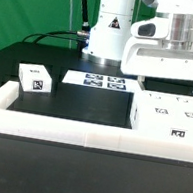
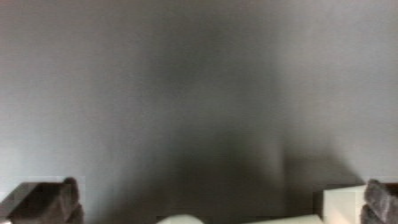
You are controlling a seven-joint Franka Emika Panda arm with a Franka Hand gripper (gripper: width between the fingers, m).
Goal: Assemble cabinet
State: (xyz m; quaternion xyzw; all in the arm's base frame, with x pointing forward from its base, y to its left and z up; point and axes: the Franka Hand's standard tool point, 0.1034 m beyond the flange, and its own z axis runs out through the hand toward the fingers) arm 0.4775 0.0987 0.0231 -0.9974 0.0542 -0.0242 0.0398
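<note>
Hanging behind the cabinet body [image 1: 167, 118] at the exterior view's lower right, the tool [image 2: 210, 203] was seen spread wide, gripping nothing; a smaller block [image 1: 34, 78] was set at middle left on the bench [image 1: 83, 108].

Exterior view is bright and evenly lit; the cabinet [image 1: 167, 118] at lower right almost glares. Wrist view is dim, blurred, shadowed.
</note>
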